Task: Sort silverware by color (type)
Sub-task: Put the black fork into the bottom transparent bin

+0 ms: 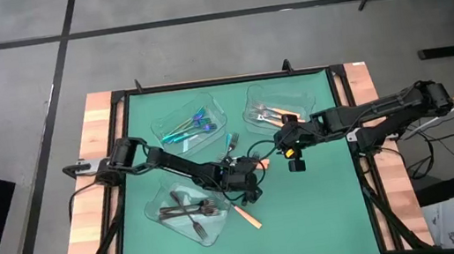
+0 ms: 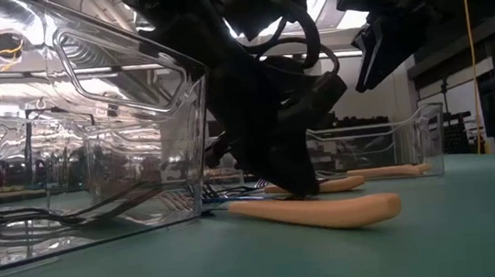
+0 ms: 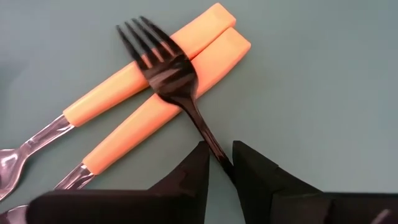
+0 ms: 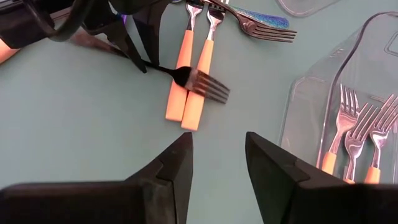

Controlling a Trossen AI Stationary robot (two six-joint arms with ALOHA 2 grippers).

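Two orange-handled forks [image 3: 155, 93] lie side by side at mid-frame, a black fork [image 3: 163, 68] resting across them. The left gripper [image 3: 221, 163] straddles the black fork's handle; the right gripper [image 4: 217, 155] hovers open nearby.

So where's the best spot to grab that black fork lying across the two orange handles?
By its thin handle, from above. The black fork rests its tines on the orange handles, so the handle slopes clear toward the mat, where the left gripper straddles it.

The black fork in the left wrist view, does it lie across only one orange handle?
No, the black fork lies across two orange handles, its stem between the left hand's fingers.
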